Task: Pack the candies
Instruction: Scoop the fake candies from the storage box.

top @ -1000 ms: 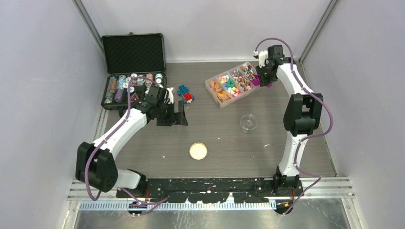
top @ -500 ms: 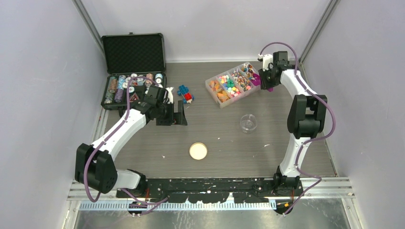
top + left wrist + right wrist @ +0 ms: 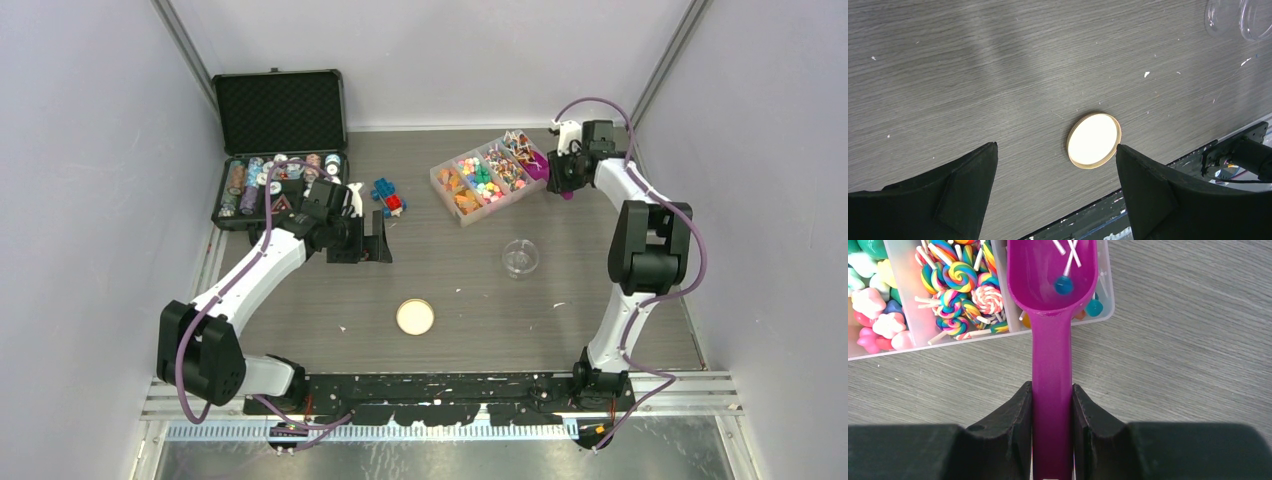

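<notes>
The candies (image 3: 482,178) fill a clear divided tray (image 3: 447,194) at the back of the table; swirl lollipops (image 3: 960,282) and pink and green sweets (image 3: 878,322) show in the right wrist view. My right gripper (image 3: 1052,392) is shut on the handle of a purple scoop (image 3: 1052,270), also seen from above (image 3: 540,168). The scoop's bowl lies over the tray's right end compartment and holds a small blue lollipop (image 3: 1064,285). My left gripper (image 3: 378,242) is open and empty at the left, above the bare table. A clear glass jar (image 3: 519,258) stands mid-right; a cork lid (image 3: 1094,140) lies near the front.
An open black case (image 3: 280,110) with spool-like discs (image 3: 255,185) stands at the back left. A blue-and-red brick figure (image 3: 388,197) lies between the case and the tray. The table's front rail (image 3: 1238,145) shows beyond the lid in the left wrist view.
My right gripper has moved down a little with the scoop, staying at the tray's right end. The left arm has not moved.
</notes>
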Controlling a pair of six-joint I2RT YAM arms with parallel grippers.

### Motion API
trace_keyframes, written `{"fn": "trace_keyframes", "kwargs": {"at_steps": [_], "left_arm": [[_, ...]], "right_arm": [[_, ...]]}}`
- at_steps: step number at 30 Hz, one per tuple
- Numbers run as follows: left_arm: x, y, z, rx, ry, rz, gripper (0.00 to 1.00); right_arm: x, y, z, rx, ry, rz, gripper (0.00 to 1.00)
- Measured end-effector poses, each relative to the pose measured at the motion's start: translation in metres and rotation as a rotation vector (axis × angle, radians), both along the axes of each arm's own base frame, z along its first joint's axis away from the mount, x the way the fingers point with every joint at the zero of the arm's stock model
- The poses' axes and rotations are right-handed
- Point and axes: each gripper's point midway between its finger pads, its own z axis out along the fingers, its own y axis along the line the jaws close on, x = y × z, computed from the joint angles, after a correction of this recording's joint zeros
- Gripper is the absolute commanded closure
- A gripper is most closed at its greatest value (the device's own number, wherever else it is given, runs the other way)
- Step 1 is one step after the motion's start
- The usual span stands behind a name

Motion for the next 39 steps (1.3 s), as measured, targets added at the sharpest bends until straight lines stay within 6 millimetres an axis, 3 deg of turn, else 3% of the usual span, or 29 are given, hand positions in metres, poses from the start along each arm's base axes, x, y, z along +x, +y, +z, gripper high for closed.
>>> {"fn": "trace_keyframes", "kwargs": {"at_steps": [20, 32, 39], "left_arm": [[-0.001, 0.000, -0.003, 0.001, 0.019, 0.002, 0.10], [-0.003, 0.000, -0.004, 0.003, 0.030, 0.008, 0.10], [-0.004, 0.003, -0.001, 0.010, 0.023, 0.021, 0.04]], "right_arm": [[-0.007, -0.005, 0.006, 0.032, -0.088, 0.005, 1.00], [-0.015, -0.007, 0.028, 0.045, -0.180, 0.001, 1.00], [-0.027, -0.002, 0.033, 0.070, -0.194, 0.013, 0.99]]}}
